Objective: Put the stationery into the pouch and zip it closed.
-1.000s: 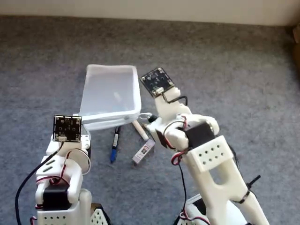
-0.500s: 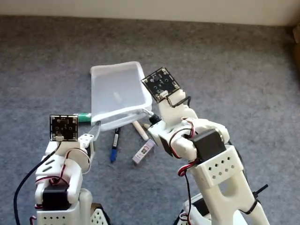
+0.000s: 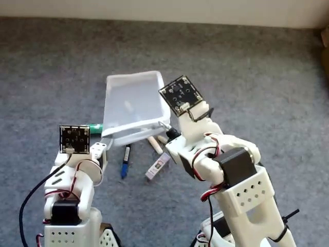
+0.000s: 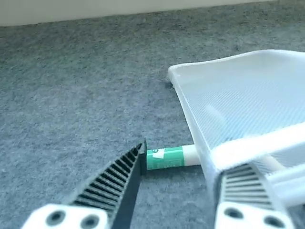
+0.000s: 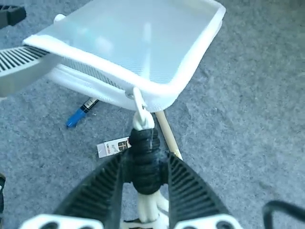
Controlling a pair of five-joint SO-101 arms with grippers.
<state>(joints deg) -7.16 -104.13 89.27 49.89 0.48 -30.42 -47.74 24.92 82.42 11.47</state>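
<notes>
My right pincer [image 5: 144, 164] is clamped tight on the black cord [image 5: 143, 143] tied to the zipper pull [image 5: 139, 107], right at the pouch's corner. The white see-through pouch [image 5: 143, 43] has its near edge raised off the grey carpet [image 3: 247, 77]. My left pincer [image 4: 186, 167] is spread wide, with its white finger [image 4: 248, 191] up against that edge. The stationery lies outside: a green-labelled stick [image 4: 164, 157] beside the pouch, plus a blue pen [image 3: 125, 162], a pencil [image 3: 154, 144] and a small white labelled piece [image 3: 158, 167] (the print on both labels is too small to read).
</notes>
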